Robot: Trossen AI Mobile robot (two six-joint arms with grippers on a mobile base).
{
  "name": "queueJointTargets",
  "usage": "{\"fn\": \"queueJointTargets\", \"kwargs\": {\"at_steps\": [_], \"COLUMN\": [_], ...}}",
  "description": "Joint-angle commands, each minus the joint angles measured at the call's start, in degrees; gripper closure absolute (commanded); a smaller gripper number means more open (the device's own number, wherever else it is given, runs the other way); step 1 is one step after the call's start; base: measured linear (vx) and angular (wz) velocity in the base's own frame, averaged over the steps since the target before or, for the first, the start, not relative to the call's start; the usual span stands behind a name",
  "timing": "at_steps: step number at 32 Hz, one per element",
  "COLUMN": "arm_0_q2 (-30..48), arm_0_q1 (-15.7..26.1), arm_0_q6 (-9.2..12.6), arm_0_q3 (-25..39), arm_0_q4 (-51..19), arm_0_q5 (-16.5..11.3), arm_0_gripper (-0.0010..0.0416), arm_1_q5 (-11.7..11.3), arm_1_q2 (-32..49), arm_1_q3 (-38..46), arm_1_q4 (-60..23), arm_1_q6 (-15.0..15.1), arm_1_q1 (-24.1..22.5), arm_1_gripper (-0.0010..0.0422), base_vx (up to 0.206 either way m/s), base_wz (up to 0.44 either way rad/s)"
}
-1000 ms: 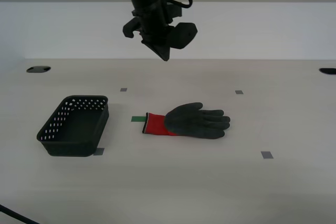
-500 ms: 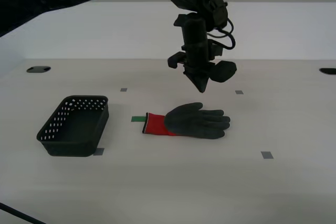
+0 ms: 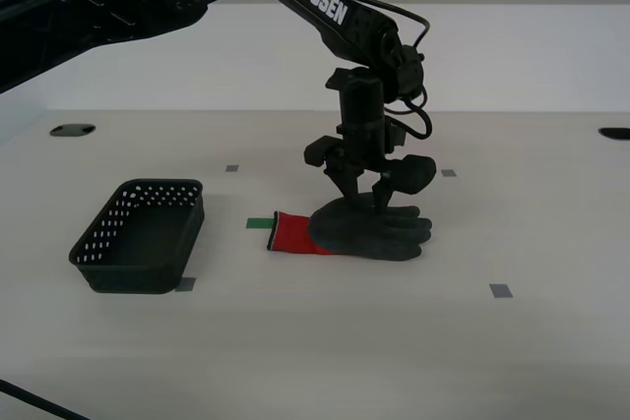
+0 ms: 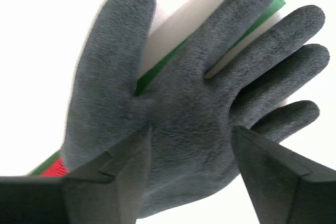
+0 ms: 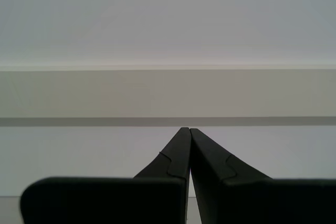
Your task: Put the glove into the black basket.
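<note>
The glove [image 3: 369, 227], dark grey with a red cuff, lies flat on the table near the middle. My second gripper [image 3: 356, 194] is open and reaches down onto it, one finger on each side of the palm. In the second wrist view the glove [image 4: 194, 103] fills the frame and the fingers [image 4: 126, 166] straddle the palm. The black basket [image 3: 143, 235] stands empty at the exterior view's left, apart from the glove. My first gripper [image 5: 189, 132] is shut and empty, facing a plain wall; it does not show in the exterior view.
Small grey tape squares [image 3: 501, 290] mark the table. A green tape strip [image 3: 259, 223] lies by the cuff. Dark cable holes [image 3: 71, 130] sit at the table's far corners. A pale wall stands behind the table.
My second gripper has come down and toward the exterior view's right, from high above the table to the glove's palm, and its jaws have opened. Glove and basket have not moved.
</note>
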Motion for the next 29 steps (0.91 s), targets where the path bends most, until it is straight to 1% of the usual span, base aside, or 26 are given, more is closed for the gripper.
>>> {"fn": "queueJointTargets", "kwargs": {"at_steps": [1, 4, 6, 7, 9, 17, 21, 22, 25, 26, 29], "arm_0_q2": [0.02, 0.00, 0.00, 0.00, 0.00, 0.00, 0.00, 0.00, 0.00, 0.00, 0.00], "arm_0_q1": [0.00, -0.02, 0.00, 0.00, 0.00, -0.02, 0.00, -0.02, 0.00, 0.00, 0.00], "arm_0_q6": [0.00, 0.00, 0.00, 0.00, 0.00, 0.02, 0.00, 0.02, 0.00, 0.00, 0.00], "arm_0_q3": [0.07, 0.07, 0.07, 0.07, 0.07, 0.07, 0.07, 0.07, 0.07, 0.07, 0.07], "arm_0_q4": [0.00, -0.02, -0.02, -0.02, -0.02, -0.02, -0.02, -0.02, -0.02, -0.02, -0.02], "arm_0_q5": [0.00, 0.00, 0.00, 0.00, 0.00, 0.00, 0.00, 0.00, 0.00, 0.00, 0.00], "arm_0_gripper": [0.0405, 0.0405, 0.0405, 0.0405, 0.0405, 0.0405, 0.0405, 0.0405, 0.0405, 0.0405, 0.0405], "arm_1_q5": [-2.95, -3.21, -4.24, -5.73, -6.64, -6.64, -6.64, -6.40, -2.58, -2.08, -2.16], "arm_1_q2": [0.02, 0.02, 0.02, 0.02, 0.02, 0.02, 0.02, 0.02, 0.02, 0.02, 0.02], "arm_1_q3": [-0.02, -0.63, -1.11, -1.55, -2.10, -5.05, -6.08, -6.51, -7.74, -8.39, -8.52], "arm_1_q4": [-0.22, -0.33, -0.13, 0.26, 0.50, 2.78, 3.37, 3.93, 5.35, 6.60, 6.93], "arm_1_q6": [-2.29, -5.60, -6.08, -6.08, -6.58, -7.98, -7.98, -7.98, -8.22, -8.20, -8.48], "arm_1_q1": [-0.96, -1.73, -2.14, -2.23, -2.21, -2.16, -2.16, -2.16, -2.16, -2.19, -2.25], "arm_1_gripper": [0.0162, 0.0145, 0.0139, 0.0140, 0.0140, 0.0140, 0.0140, 0.0140, 0.0140, 0.0140, 0.0146], "base_vx": [0.000, 0.000, 0.000, 0.000, 0.000, 0.000, 0.000, 0.000, 0.000, 0.000, 0.000], "base_wz": [0.000, 0.000, 0.000, 0.000, 0.000, 0.000, 0.000, 0.000, 0.000, 0.000, 0.000]}}
